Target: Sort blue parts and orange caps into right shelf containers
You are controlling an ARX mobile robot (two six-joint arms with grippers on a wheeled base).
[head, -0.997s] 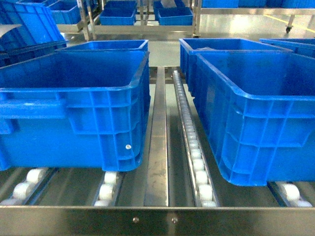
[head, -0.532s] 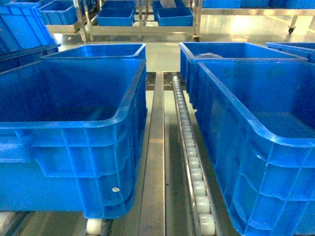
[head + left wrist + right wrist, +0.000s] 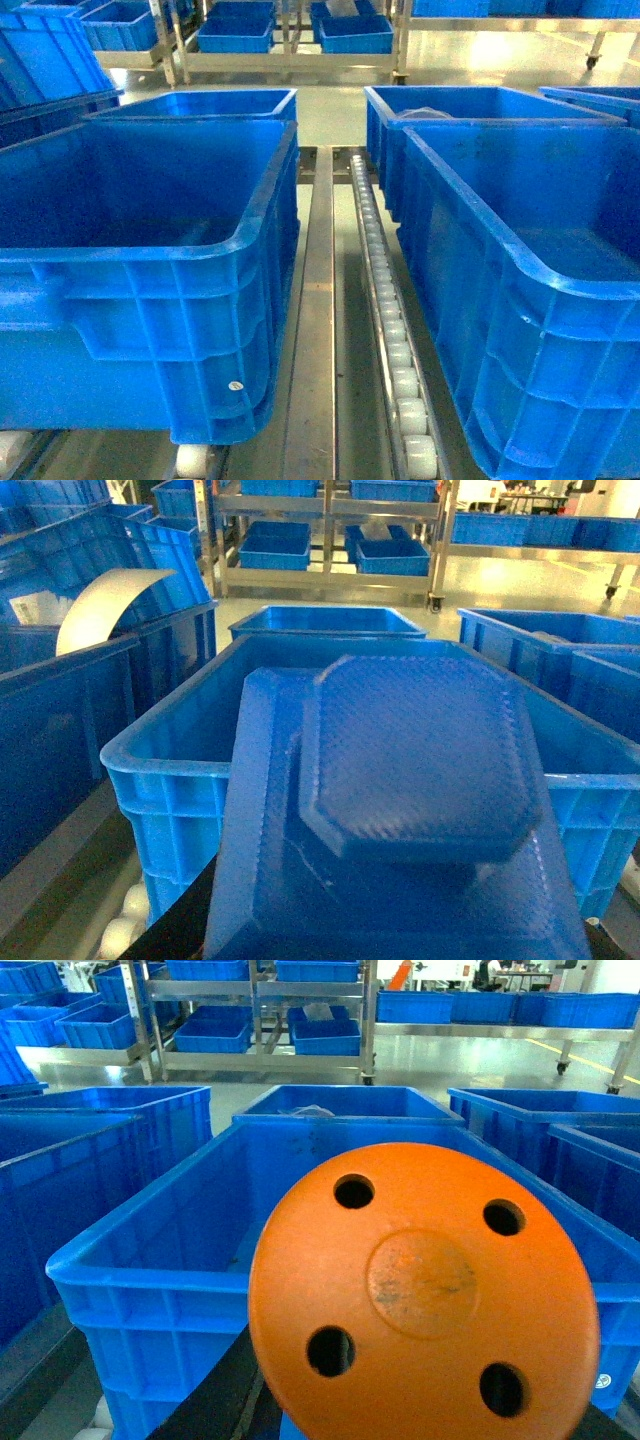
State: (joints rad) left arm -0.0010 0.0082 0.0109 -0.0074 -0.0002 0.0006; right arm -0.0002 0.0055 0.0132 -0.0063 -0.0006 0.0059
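An orange cap [image 3: 425,1295], round face with four holes, fills the right wrist view before a blue crate [image 3: 150,1290]; a blue part [image 3: 400,820] fills the left wrist view. Both end effectors appear to be holding their parts

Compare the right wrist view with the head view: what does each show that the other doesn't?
Only the right wrist view shows the orange cap, a round face with four holes, filling the foreground close to the camera; the gripper itself is hidden behind it.

Only the head view shows the roller track and the steel rail running between the left crate and the right crate. No arm or part appears there.

Both show deep blue crates on the near shelf and a rack of blue bins across the floor.
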